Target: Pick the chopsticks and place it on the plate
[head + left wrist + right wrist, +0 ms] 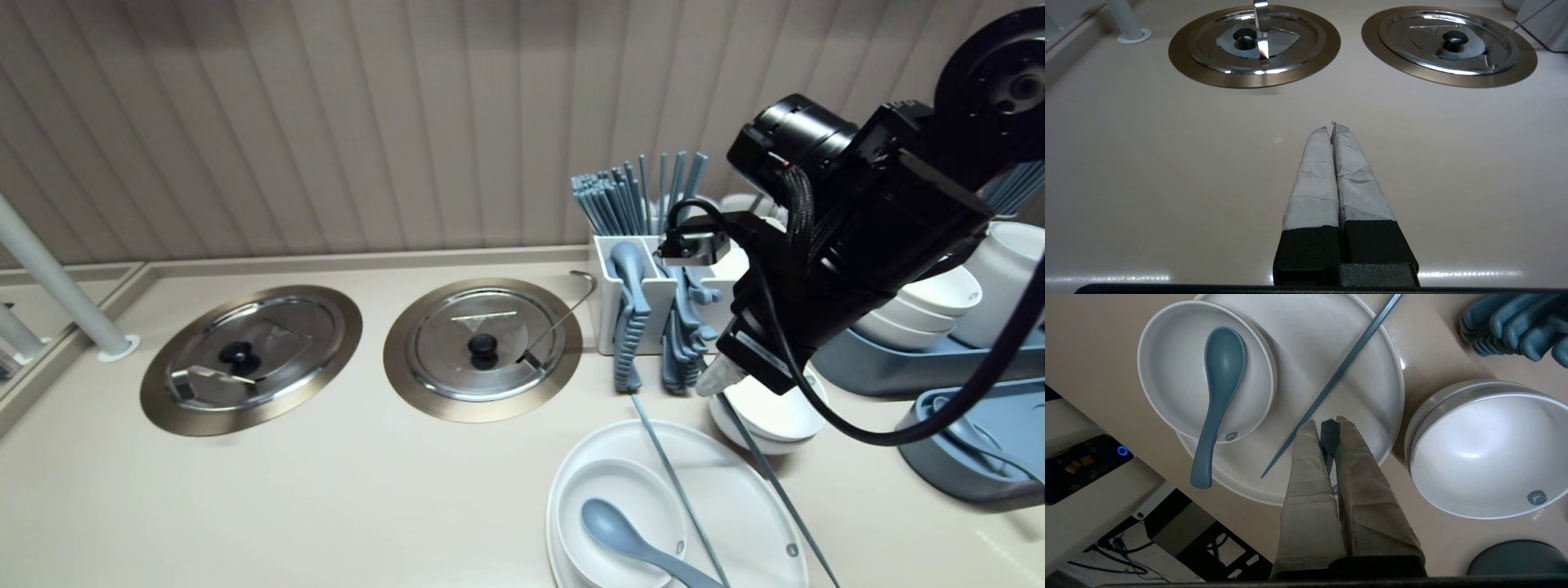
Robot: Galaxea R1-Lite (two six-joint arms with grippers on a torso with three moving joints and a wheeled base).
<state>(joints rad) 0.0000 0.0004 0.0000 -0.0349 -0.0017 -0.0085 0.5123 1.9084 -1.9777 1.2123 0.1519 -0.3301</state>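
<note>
My right gripper [717,382] hangs above the counter between a big white plate [739,498] and a white bowl [774,415]. It is shut on one end of a blue-grey chopstick [777,487], which slants down over the plate's right edge. In the right wrist view the chopstick's end [1329,435] shows pinched between the taped fingertips [1349,433] of the right gripper [1327,424]. A second chopstick [673,482] lies across the plate. A small white dish [608,490] on the plate holds a blue spoon [629,535]. My left gripper [1331,127] is shut and empty, over bare counter.
A white cutlery holder [645,298] with blue chopsticks and spoons stands behind the plate. Stacked white bowls [939,302] sit in a blue tray at the right. Two round steel lids [482,347] [249,355] are set into the counter at the left; a white post [57,282] stands beyond.
</note>
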